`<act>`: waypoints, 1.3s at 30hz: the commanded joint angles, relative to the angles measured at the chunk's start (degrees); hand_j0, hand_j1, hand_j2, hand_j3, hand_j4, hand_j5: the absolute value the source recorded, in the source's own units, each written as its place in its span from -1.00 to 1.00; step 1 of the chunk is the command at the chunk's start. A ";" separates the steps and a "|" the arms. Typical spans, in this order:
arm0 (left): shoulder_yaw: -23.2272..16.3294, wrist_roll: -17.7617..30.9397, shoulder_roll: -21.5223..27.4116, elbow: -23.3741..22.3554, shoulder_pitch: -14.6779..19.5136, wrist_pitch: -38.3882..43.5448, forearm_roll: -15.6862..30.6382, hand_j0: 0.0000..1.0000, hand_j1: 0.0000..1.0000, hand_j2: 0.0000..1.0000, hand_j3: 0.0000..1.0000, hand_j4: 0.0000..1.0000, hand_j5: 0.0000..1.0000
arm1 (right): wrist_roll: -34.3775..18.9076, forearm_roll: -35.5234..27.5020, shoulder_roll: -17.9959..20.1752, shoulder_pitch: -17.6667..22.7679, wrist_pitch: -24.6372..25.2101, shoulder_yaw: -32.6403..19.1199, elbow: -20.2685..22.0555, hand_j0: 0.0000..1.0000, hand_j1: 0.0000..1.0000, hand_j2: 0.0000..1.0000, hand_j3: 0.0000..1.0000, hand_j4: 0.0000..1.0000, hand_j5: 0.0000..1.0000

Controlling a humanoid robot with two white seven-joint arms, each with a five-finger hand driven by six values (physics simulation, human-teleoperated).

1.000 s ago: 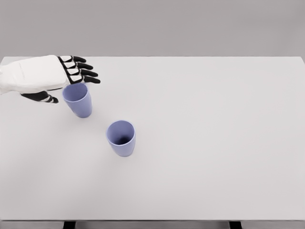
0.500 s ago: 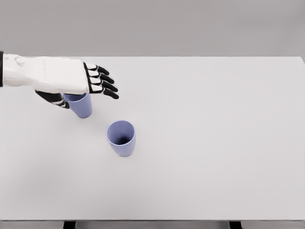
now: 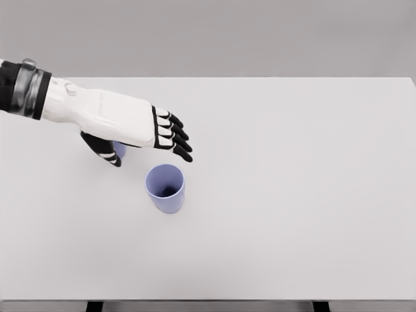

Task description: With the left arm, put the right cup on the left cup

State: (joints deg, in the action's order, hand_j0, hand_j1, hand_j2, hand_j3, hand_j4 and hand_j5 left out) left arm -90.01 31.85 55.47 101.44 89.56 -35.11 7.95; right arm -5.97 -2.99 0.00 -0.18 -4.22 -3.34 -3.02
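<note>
Two lavender-blue cups stand upright on the white table [image 3: 292, 195]. The right cup [image 3: 166, 188] is in plain view left of the table's middle, its mouth open upward. Only a sliver of the left cup [image 3: 119, 149] shows beneath my left hand [image 3: 146, 144], which hovers above it. The hand is open, with its black fingers [image 3: 177, 140] stretched toward the right and ending just above and behind the right cup's rim. Its thumb [image 3: 104, 150] hangs down on the left. It holds nothing. My right arm is out of view.
The table's far edge [image 3: 260, 78] runs across the top, and the front edge [image 3: 208, 299] lies near the bottom of the picture. Nothing else stands on the table.
My left hand has moved right and toward the front, from behind the left cup to over it, now covering most of that cup. Both cups stayed in place.
</note>
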 commanded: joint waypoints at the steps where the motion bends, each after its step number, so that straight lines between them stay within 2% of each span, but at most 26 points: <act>1: -3.07 -0.12 -1.50 -0.01 0.00 0.11 0.93 1.00 1.00 1.00 1.00 1.00 1.00 | -0.01 0.00 0.00 0.00 0.00 0.00 0.03 1.00 1.00 1.00 1.00 1.00 1.00; 7: -2.72 -0.21 -2.91 -0.01 0.00 0.11 0.14 1.00 1.00 1.00 1.00 1.00 1.00 | -0.01 0.00 0.00 0.00 0.00 0.00 -0.06 1.00 1.00 1.00 1.00 1.00 1.00; 18: -2.02 -0.21 -3.96 -0.10 -1.14 0.11 -6.45 1.00 1.00 1.00 1.00 1.00 1.00 | -0.01 0.00 0.00 0.00 0.00 0.00 0.03 1.00 1.00 1.00 1.00 1.00 1.00; 20: -1.40 -0.30 -3.96 -0.10 -2.99 0.11 -7.33 1.00 1.00 1.00 1.00 1.00 1.00 | -0.01 0.00 0.00 0.00 0.00 0.00 0.03 1.00 1.00 1.00 1.00 1.00 1.00; 24: 3.34 -0.30 -4.58 -0.10 -7.12 0.11 -10.67 1.00 1.00 1.00 1.00 1.00 1.00 | -0.01 0.00 0.00 0.00 0.00 0.00 0.03 1.00 1.00 1.00 1.00 1.00 1.00; 28: 5.89 -0.30 -5.37 -0.27 -8.96 0.11 -13.48 1.00 1.00 1.00 1.00 1.00 1.00 | -0.01 0.00 0.00 0.00 0.00 0.00 0.03 1.00 1.00 1.00 1.00 1.00 1.00; 29: 6.51 -0.30 -5.54 -0.36 -9.93 0.11 -13.84 1.00 1.00 1.00 1.00 1.00 1.00 | -0.01 0.00 0.00 0.00 0.00 0.00 0.03 1.00 1.00 1.00 1.00 1.00 1.00; 31: 10.20 -0.30 -5.63 -0.54 -13.71 0.40 -15.94 0.97 0.97 0.97 0.97 0.97 0.97 | -0.01 0.00 0.00 0.00 0.00 0.00 0.03 1.00 1.00 1.00 1.00 1.00 1.00; 33: 11.87 -0.38 -6.33 -0.62 -15.55 0.40 -16.74 0.97 0.97 0.97 0.97 0.97 0.97 | -0.01 0.00 0.00 0.00 0.00 0.00 0.03 1.00 1.00 1.00 1.00 1.00 1.00; 39: 11.87 -0.38 -6.42 -0.80 -15.73 0.48 -16.83 0.97 0.97 0.97 0.97 0.97 0.97 | -0.01 0.00 0.00 0.00 0.00 0.00 -0.06 1.00 1.00 1.00 1.00 1.00 1.00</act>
State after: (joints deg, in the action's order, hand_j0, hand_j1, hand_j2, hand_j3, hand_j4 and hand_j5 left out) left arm -78.51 31.52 49.13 100.72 73.83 -34.81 -8.93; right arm -5.97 -2.99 0.00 -0.18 -4.22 -3.34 -3.00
